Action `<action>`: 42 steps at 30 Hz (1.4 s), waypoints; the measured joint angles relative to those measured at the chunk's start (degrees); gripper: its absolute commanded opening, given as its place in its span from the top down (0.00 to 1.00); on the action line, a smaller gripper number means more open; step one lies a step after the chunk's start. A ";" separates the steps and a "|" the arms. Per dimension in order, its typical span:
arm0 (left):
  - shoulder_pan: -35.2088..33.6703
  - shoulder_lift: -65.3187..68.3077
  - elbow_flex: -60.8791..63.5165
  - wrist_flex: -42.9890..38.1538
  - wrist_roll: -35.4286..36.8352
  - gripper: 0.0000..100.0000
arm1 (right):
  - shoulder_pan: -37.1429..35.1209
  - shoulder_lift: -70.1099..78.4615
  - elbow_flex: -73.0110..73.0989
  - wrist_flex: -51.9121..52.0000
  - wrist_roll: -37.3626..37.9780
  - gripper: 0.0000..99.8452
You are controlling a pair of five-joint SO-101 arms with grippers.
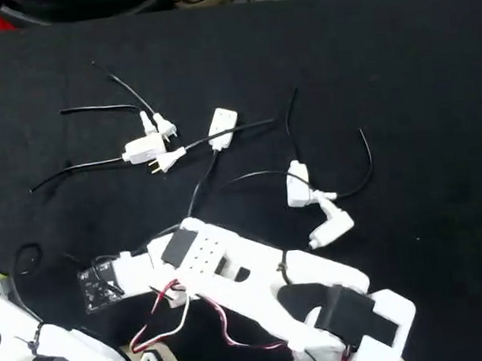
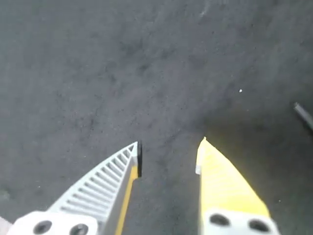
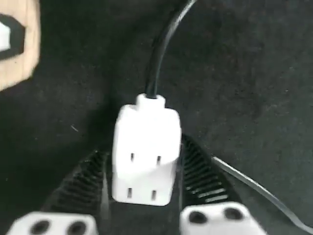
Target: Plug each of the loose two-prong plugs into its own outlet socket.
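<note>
From above, your right arm's white body (image 1: 257, 268) lies over the right pincer (image 3: 143, 164) and the white plastic outlet block (image 3: 145, 137) clamped in it. The block's black cord (image 3: 166, 44) runs out of view ahead of the pincer's tips. Beside the left pincer (image 2: 169, 147), a black cord stub (image 2: 303, 115) is cut by the edge. The blurred tan patch (image 3: 17, 49) ahead of the right pincer is the base board under the arms.

— We see a black cloth (image 1: 400, 74) underneath, matt and slightly fuzzy.
— Agreed. We take the socket block (image 3: 144, 122) for smooth white plastic, its cord (image 3: 164, 54) black and faintly glossy.
— On the left gripper (image 2: 170, 147) we see one ribbed plastic finger and one smooth, matt yellow one.
— The right gripper (image 3: 144, 149) around the block is ribbed too, in dark plastic.
</note>
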 measured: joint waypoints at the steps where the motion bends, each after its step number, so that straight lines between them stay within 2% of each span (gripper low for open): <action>1: -0.09 0.00 0.00 0.00 -0.26 0.80 | 0.00 0.00 0.00 0.00 -1.14 0.79; 6: -0.62 0.00 0.26 -2.90 -0.70 0.80 | 0.35 -2.20 0.26 1.41 -2.64 0.80; 10: -2.02 0.00 2.20 -6.59 -1.05 0.80 | 3.52 -8.09 0.26 5.27 -2.99 0.80; 15: -2.81 0.00 3.96 -8.62 -0.97 0.80 | 10.64 -16.44 0.26 6.07 -11.08 0.80; 18: -2.46 0.00 6.42 -8.70 -0.97 0.80 | 16.88 -18.02 -0.09 0.62 -21.45 0.80; 21: 0.62 0.00 9.32 -8.70 -1.05 0.80 | 20.84 -15.91 0.70 -12.40 -39.30 0.80; 25: 2.99 0.00 12.66 -8.70 1.14 0.80 | 21.19 -7.03 2.64 -33.41 -65.49 0.80; 29: 3.52 0.00 13.63 -9.14 1.67 0.80 | 20.75 4.57 2.64 -47.65 -83.96 0.80; 32: 3.52 0.00 14.24 -11.08 1.85 0.80 | 21.36 12.57 -0.35 -48.88 -92.22 0.80; 35: 3.52 0.00 16.44 -13.54 1.93 0.80 | 23.56 18.02 -6.59 -44.57 -97.93 0.80; 38: 3.52 0.00 18.37 -16.35 1.93 0.80 | 24.00 21.80 -12.22 -38.59 -102.15 0.80; 42: 3.52 0.00 18.81 -17.76 1.93 0.80 | 24.00 26.73 -18.20 -36.48 -104.70 0.80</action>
